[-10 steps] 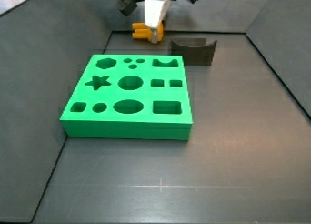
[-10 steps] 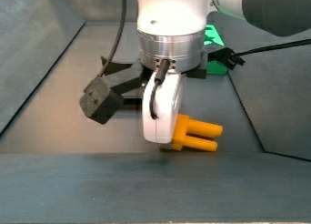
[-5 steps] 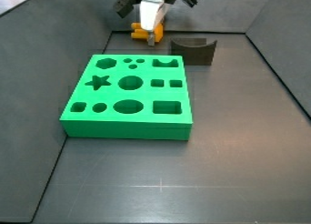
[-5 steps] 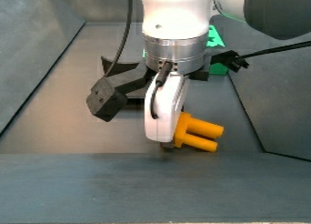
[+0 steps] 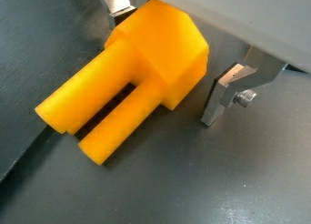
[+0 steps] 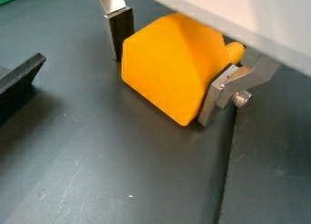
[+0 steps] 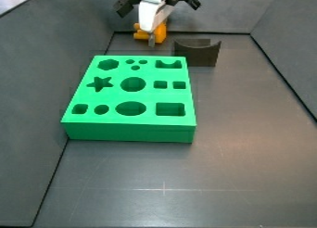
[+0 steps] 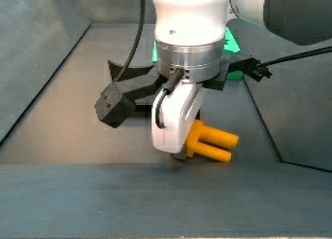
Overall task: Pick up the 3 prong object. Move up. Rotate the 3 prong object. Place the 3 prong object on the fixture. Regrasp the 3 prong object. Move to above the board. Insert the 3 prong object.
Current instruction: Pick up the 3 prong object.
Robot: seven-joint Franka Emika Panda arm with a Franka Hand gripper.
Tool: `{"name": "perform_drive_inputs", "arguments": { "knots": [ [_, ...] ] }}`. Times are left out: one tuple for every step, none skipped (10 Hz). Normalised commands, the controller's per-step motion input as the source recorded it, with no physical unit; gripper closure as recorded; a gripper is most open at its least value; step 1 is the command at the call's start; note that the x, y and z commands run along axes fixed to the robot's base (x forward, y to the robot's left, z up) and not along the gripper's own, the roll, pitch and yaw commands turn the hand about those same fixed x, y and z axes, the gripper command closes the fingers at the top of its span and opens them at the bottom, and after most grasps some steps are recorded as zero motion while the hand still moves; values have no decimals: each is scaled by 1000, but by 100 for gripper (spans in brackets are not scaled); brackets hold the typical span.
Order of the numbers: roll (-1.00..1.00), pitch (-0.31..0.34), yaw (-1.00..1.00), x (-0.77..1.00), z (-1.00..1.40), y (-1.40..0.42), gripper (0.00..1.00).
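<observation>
The gripper has its fingers open around the 3 prong object (prongs lying level), close above the floor. Beside it stands the fixture; farther away lies the board.

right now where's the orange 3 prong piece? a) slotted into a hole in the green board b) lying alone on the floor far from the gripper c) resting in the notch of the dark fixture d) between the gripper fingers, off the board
d: in both wrist views the 3 prong object sits between the silver fingers of the gripper, and a side view shows it away from the board and the fixture.
</observation>
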Motion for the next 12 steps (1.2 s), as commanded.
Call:
{"name": "perform_drive_inputs", "arguments": {
  "knots": [
    [-69, -97, 0, 0, -169, 0, 0],
    [-123, -84, 0, 0, -91, 31, 0],
    [0, -16, 0, 0, 0, 0, 0],
    [0, 0, 0, 0, 0, 0, 100],
    [0, 0, 0, 0, 0, 0, 100],
    [0, 0, 0, 0, 0, 0, 100],
    [0, 0, 0, 0, 0, 0, 100],
    [0, 0, 0, 0, 0, 0, 100],
    [0, 0, 0, 0, 0, 0, 100],
    [0, 0, 0, 0, 0, 0, 100],
    [0, 0, 0, 0, 0, 0, 100],
    [0, 0, 0, 0, 0, 0, 100]
  ]
}}
